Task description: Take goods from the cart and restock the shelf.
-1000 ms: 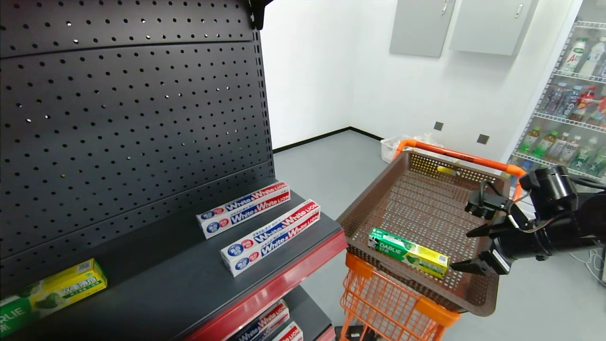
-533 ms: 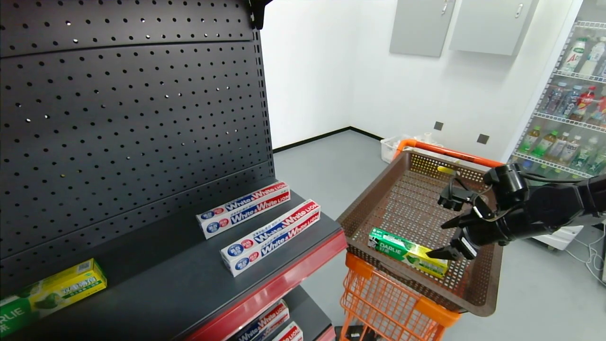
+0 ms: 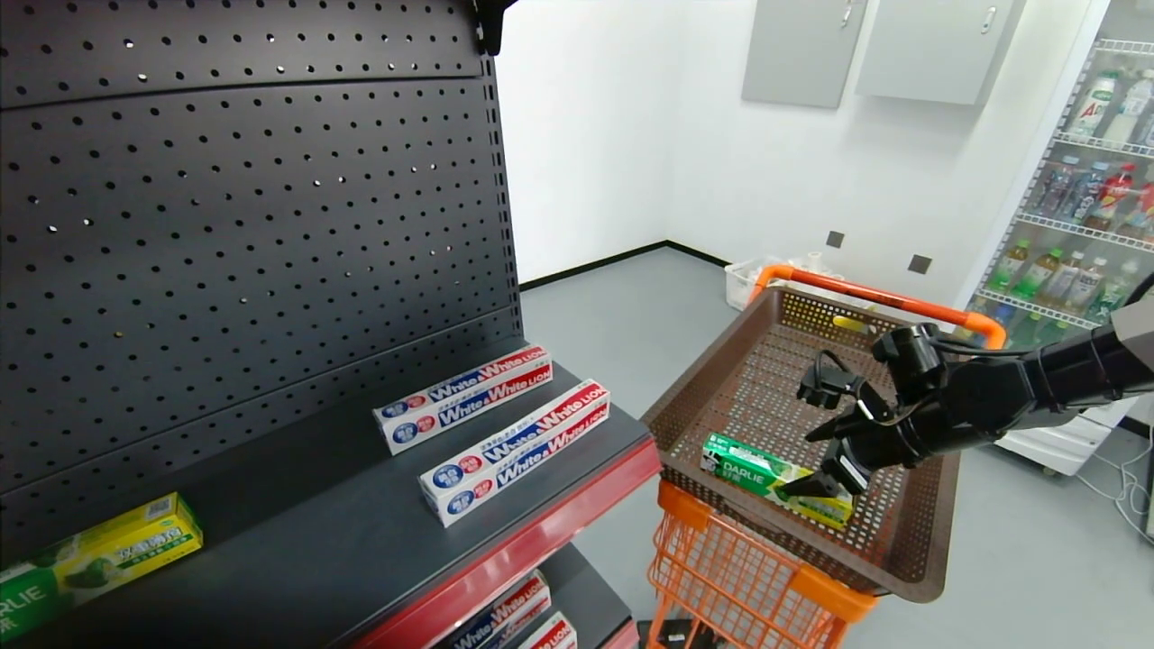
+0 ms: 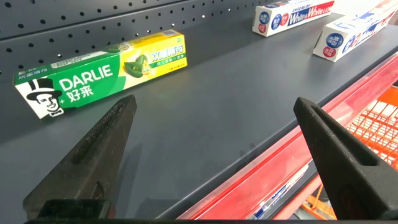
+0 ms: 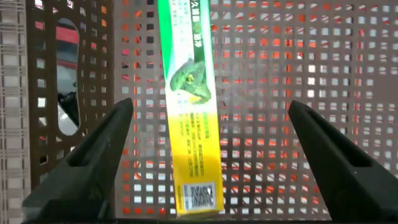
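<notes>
A green and yellow toothpaste box (image 3: 766, 478) (image 5: 190, 106) lies flat in the brown basket (image 3: 892, 541) on top of the orange cart (image 3: 748, 586). My right gripper (image 3: 816, 460) (image 5: 211, 162) hangs open just above the box's yellow end, its fingers spread wider than the box. On the dark shelf (image 3: 297, 532) lie two white toothpaste boxes (image 3: 514, 437) and a matching green and yellow box (image 3: 95, 554) (image 4: 99, 78). My left gripper (image 4: 217, 155) is open over the shelf's front part, near that green box, with nothing between its fingers.
The shelf has a black pegboard back (image 3: 243, 198) and a red front lip (image 3: 541, 541), with more boxes on a lower shelf (image 3: 514, 613). A drinks rack (image 3: 1082, 207) stands at the far right. Grey floor lies between shelf and cart.
My right arm has moved left and down into the basket, from beside its right rim to directly over the toothpaste box. The gripper stayed open. The boxes have not moved.
</notes>
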Available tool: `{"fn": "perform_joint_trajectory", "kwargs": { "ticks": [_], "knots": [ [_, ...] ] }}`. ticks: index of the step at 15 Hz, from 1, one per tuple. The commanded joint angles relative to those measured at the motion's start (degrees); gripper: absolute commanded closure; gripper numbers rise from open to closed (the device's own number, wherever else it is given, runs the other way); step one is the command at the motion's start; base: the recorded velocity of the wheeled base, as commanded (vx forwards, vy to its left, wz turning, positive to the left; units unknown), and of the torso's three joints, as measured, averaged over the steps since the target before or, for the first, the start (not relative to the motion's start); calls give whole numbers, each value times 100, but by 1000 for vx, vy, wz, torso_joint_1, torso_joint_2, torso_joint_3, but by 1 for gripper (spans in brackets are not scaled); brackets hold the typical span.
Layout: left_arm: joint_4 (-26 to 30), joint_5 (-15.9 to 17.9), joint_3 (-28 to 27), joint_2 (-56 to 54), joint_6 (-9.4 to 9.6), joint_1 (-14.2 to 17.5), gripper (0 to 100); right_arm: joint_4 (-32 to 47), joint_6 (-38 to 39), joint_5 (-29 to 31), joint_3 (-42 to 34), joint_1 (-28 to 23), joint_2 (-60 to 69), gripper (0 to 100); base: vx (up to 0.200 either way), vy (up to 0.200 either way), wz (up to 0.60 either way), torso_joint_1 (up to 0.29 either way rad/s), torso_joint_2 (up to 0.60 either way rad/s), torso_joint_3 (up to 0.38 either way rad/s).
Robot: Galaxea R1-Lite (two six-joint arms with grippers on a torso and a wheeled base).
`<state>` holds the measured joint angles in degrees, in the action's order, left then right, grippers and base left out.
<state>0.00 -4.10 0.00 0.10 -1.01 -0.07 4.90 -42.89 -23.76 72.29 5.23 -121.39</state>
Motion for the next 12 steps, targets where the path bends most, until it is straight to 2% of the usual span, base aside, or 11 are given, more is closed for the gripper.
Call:
{"fn": "perform_joint_trajectory", "kwargs": {
  "ticks": [1, 4, 7, 12],
  "knots": [
    [0, -3, 0, -1, -4, -1, 0, 20, -106, -6, 180, 83, -244, 0, 0, 0, 0, 0, 0, 0],
    [0, -3, 0, -1, -4, -1, 0, 310, -167, 3, 488, 145, -464, 0, 0, 0, 0, 0, 0, 0],
    [0, -3, 0, -1, -4, -1, 0, 1048, -361, 29, 883, 119, -517, 0, 0, 0, 0, 0, 0, 0],
    [0, -3, 0, -1, -4, -1, 0, 1496, -510, 100, 980, 40, -526, 0, 0, 0, 0, 0, 0, 0]
  ]
}}
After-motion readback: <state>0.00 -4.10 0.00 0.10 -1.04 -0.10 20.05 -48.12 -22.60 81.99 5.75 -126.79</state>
